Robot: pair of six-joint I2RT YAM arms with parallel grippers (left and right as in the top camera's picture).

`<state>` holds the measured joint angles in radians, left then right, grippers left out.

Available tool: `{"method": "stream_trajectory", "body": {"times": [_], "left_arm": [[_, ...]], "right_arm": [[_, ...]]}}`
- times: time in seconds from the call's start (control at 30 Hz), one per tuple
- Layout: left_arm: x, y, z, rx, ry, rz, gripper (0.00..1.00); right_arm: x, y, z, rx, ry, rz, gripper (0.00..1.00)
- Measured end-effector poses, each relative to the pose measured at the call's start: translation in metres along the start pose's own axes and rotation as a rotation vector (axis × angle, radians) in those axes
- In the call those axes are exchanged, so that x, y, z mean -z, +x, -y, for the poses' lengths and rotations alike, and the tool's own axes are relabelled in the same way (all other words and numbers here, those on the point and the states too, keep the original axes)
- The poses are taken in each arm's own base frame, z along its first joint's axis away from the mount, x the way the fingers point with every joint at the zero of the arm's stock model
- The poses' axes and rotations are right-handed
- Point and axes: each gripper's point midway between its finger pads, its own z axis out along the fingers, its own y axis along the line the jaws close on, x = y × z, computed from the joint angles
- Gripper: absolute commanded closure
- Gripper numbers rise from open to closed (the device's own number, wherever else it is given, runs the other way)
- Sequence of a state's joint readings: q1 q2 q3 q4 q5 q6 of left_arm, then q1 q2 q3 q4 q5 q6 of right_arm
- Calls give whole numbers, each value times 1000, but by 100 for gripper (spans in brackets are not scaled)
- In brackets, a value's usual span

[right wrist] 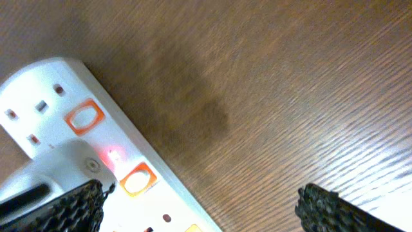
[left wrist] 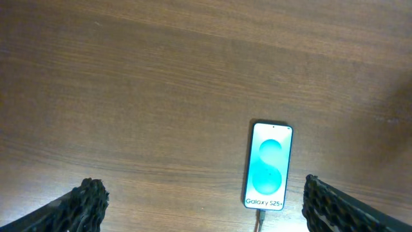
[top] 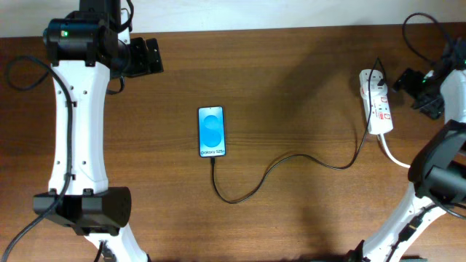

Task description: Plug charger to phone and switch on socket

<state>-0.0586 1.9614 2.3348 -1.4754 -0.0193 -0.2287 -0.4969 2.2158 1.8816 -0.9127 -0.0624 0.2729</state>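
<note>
The phone (top: 211,131) lies flat mid-table, blue screen lit with "Galaxy S25" text; it also shows in the left wrist view (left wrist: 268,165). The thin black charger cable (top: 291,159) runs from the phone's near end, where its plug sits in the port (left wrist: 261,217), across to the socket (top: 377,102), a white power strip at the right. In the right wrist view the socket (right wrist: 71,148) shows orange-red switches and a glowing red light. My left gripper (left wrist: 206,206) is open and empty, at the far left of the table. My right gripper (right wrist: 199,209) is open beside the socket.
The socket's thick white cord (top: 395,156) trails toward the near right. My left arm (top: 76,131) runs down the left side and my right arm (top: 437,167) stands at the right edge. Bare wooden table (top: 291,73) lies between them.
</note>
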Motion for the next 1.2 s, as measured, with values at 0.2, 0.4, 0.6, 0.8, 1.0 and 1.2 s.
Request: {"method": "stream_trajectory", "body": {"times": [0.2,0.4,0.6,0.8,1.0,1.2], "left_arm": [[0,0,0,0,0,-1,1],[0,0,0,0,-1,-1,1],[0,0,0,0,-1,-1,1],[0,0,0,0,0,-1,1],[0,0,0,0,0,-1,1],[0,0,0,0,0,-1,1]], "right_arm": [[48,-17,7,-19,-4,-6,2],[132,-13,-26,103,-168,43,2],[279,62,-84,341,-302,153,2],[338,150,-134,577,-413,135,1],[354,217,-168,772,-486,47,2],[358,254,-182,950,-497,17,2]]}}
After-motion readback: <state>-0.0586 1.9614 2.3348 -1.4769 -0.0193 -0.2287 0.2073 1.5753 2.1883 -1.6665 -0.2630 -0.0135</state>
